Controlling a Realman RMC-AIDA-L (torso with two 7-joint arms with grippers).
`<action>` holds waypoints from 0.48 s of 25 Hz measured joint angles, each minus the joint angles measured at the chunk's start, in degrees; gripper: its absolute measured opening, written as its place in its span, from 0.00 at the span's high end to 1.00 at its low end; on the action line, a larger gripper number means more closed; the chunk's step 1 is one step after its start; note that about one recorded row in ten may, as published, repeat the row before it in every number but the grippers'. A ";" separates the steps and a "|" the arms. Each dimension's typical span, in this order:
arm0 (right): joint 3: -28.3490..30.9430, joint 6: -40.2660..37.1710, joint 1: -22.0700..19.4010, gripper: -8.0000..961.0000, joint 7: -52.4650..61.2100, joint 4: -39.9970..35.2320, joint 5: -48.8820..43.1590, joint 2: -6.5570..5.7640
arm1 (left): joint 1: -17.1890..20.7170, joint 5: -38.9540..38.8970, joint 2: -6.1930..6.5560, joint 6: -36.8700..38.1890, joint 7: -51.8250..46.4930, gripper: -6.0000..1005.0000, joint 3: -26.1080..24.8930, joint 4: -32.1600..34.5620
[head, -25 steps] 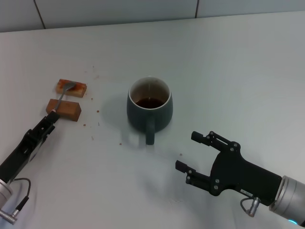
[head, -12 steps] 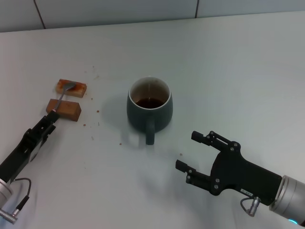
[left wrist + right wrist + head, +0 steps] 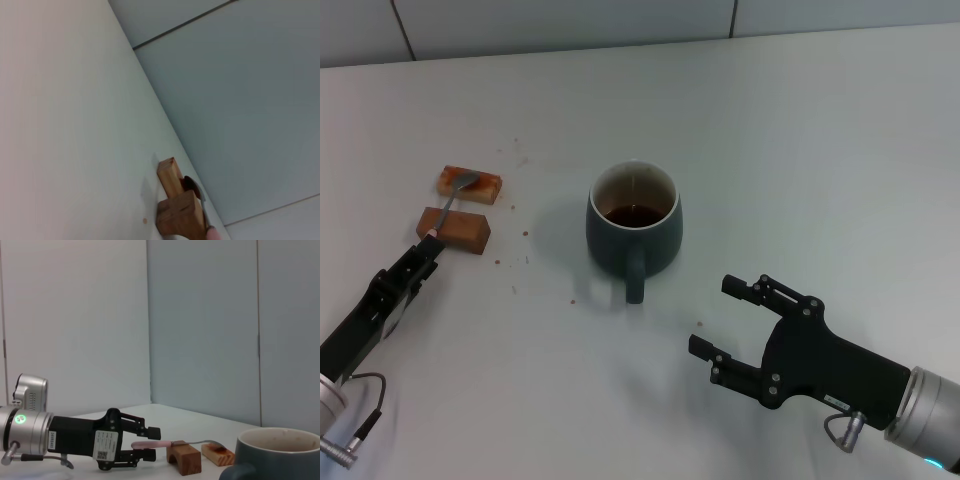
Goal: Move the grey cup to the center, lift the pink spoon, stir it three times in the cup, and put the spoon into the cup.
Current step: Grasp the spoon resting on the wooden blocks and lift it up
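The grey cup (image 3: 633, 230) stands mid-table with dark liquid inside and its handle toward me; its rim also shows in the right wrist view (image 3: 277, 452). The pink spoon (image 3: 451, 203) lies across two brown blocks, its bowl on the far one. Its pink handle (image 3: 156, 444) sticks out toward my left gripper (image 3: 425, 252). In the right wrist view the left gripper (image 3: 150, 444) is open, one finger on each side of the handle end. My right gripper (image 3: 713, 316) hovers open, near and right of the cup.
Two brown wooden blocks (image 3: 470, 184) (image 3: 456, 228) sit at the left of the white table (image 3: 800, 150). Small reddish crumbs (image 3: 516, 262) are scattered between the blocks and the cup. A tiled wall runs behind the table's far edge.
My left gripper has narrowed very slightly but stayed in place. The cup, spoon and right arm have not moved.
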 joint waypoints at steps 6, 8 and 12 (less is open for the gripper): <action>0.02 0.08 0.00 0.21 0.00 0.01 0.00 0.00 | 0.02 -0.05 0.00 -0.08 -0.31 0.55 0.00 0.00; 0.04 0.09 0.00 0.21 0.00 0.00 0.00 0.00 | 0.02 -0.05 0.00 -0.09 -0.45 0.55 0.00 0.00; 0.07 0.09 0.00 0.21 0.00 0.01 0.00 0.00 | -0.10 -0.05 0.00 -0.61 -0.55 0.58 0.00 -0.01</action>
